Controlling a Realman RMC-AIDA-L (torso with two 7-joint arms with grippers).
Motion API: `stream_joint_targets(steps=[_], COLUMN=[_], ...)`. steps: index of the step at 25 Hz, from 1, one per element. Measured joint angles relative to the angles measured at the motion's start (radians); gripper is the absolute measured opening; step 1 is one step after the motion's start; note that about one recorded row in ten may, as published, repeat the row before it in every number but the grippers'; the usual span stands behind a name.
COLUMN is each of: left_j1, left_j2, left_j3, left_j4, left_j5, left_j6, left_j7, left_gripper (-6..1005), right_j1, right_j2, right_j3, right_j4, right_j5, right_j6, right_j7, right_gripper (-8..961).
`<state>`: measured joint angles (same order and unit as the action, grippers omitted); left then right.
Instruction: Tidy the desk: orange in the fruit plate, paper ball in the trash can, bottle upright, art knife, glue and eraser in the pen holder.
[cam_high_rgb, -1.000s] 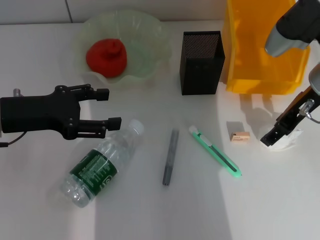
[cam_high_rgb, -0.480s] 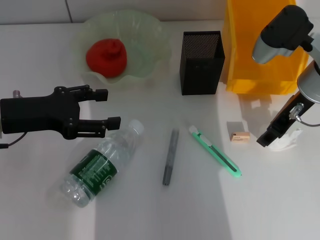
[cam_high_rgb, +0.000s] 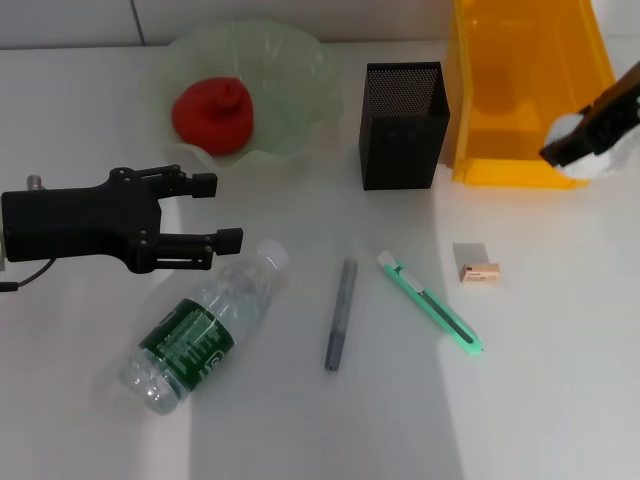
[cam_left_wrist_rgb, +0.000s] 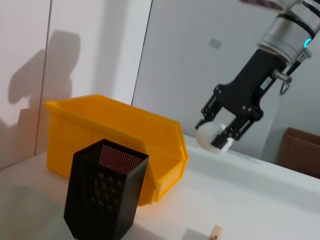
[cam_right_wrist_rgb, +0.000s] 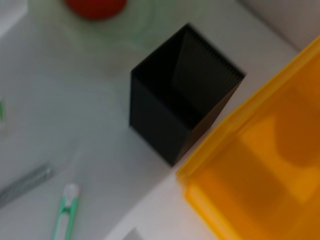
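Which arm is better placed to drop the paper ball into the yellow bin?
Right. The right gripper already holds the paper ball in the air beside the yellow bin; the left gripper is open near the lying bottle.

Glossy yellow plastic bin (cam_high_rgb: 525, 90), black mesh holder (cam_high_rgb: 402, 125)

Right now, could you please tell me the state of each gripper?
Left gripper: open, empty, above the bottle.
Right gripper: closed on the paper ball, beside the yellow bin.

right gripper (cam_high_rgb: 585, 135) cut off by the head view's edge, hiding most of the paper ball (cam_high_rgb: 568, 128).
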<state>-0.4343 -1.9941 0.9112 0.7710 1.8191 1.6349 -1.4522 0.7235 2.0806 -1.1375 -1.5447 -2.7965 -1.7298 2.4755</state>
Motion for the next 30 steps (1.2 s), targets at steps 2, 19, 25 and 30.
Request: stream_joint_targets(steps=[2, 19, 25, 30], left_j1=[-0.003, -0.006, -0.008, -0.011], left_j2=[0.000, 0.000, 0.001, 0.000], left_j3=[0.000, 0.000, -0.012, -0.010], left_j4=[0.000, -0.003, 0.063, 0.246], left_j5=[0.000, 0.000, 0.016, 0.109], left_j6=[-0.005, -0.009, -0.010, -0.010], left_j7=[0.000, -0.001, -0.094, -0.305], left_gripper=[847, 843, 842, 841], right_j1=[0.000, -0.026, -0.222, -0.459], right_j2=[0.001, 0.000, 0.000, -0.001], right_j3=[0.001, -0.002, -0.002, 0.004], right_j4=[0.007, 0.210, 0.023, -0.047], right_j5=[0.000, 0.019, 0.255, 0.707], right_j6=[0.042, 0.404, 0.390, 0.351], right_j7=[0.007, 0.015, -0.079, -0.355], right_gripper=[562, 681, 703, 702])
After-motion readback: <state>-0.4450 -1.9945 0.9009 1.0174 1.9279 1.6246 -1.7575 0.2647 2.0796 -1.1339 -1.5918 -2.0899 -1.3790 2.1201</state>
